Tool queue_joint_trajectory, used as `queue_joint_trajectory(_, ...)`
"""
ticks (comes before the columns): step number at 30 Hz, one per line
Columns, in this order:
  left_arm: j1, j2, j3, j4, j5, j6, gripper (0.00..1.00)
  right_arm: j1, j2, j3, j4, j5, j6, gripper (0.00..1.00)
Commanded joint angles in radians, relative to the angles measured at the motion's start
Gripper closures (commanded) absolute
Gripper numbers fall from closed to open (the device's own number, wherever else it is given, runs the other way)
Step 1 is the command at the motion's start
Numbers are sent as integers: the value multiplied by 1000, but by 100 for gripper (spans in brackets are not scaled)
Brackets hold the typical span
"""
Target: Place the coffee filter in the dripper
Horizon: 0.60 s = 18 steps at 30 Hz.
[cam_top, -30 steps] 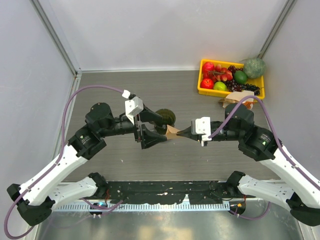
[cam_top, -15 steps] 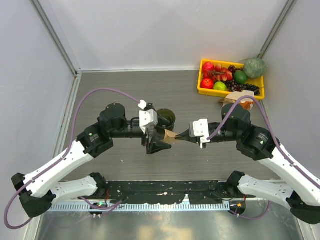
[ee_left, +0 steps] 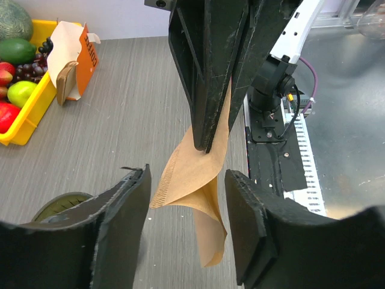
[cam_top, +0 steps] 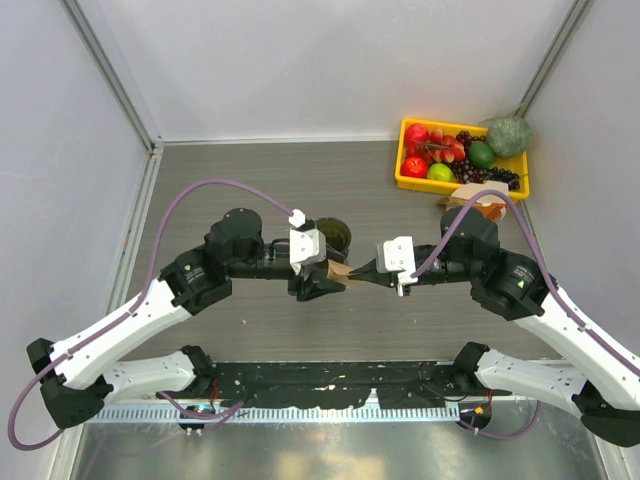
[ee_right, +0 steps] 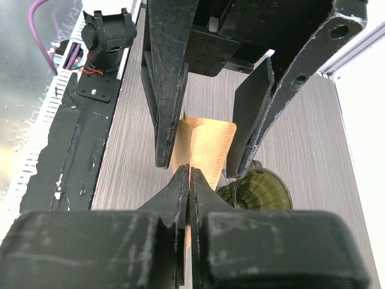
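My right gripper (cam_top: 354, 272) is shut on the pointed end of the tan-brown coffee filter (cam_top: 343, 270) and holds it above the table. In the right wrist view the filter (ee_right: 207, 147) stands just past my right gripper (ee_right: 189, 174). My left gripper (cam_top: 332, 273) is open, with one finger on each side of the filter's wide end. In the left wrist view the filter (ee_left: 195, 180) hangs between the pads of the left gripper (ee_left: 186, 226) without touching them. The dark olive dripper (cam_top: 332, 236) stands on the table just behind both grippers; it also shows in the right wrist view (ee_right: 258, 191).
A yellow tray (cam_top: 405, 176) of fruit stands at the back right, with an opened filter packet (cam_top: 478, 206) beside it. The packet (ee_left: 72, 57) and the tray (ee_left: 24, 117) also show in the left wrist view. A black strip runs along the near table edge.
My left arm has moved right and slightly back, bringing its open fingers around the filter's wide end. My right gripper has stayed almost still with the filter.
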Motion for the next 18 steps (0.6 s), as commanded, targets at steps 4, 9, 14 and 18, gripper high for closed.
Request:
queue_joint_trajectory(4, -19, -6, 39, 7, 32, 48, 49, 6, -17, -14, 88, 38, 55, 95)
queue_joint_trajectory(9, -22, -12, 33, 1, 34, 61, 59, 6, -17, -12, 96, 49, 64, 95)
queue_joint_trajectory(14, -22, -14, 25, -3, 17, 61, 71, 5, -17, -9, 101, 47, 68, 95)
queue_joint_trajectory(18, -22, -17, 25, -1, -8, 62, 93, 8, -21, -3, 95, 27, 74, 95)
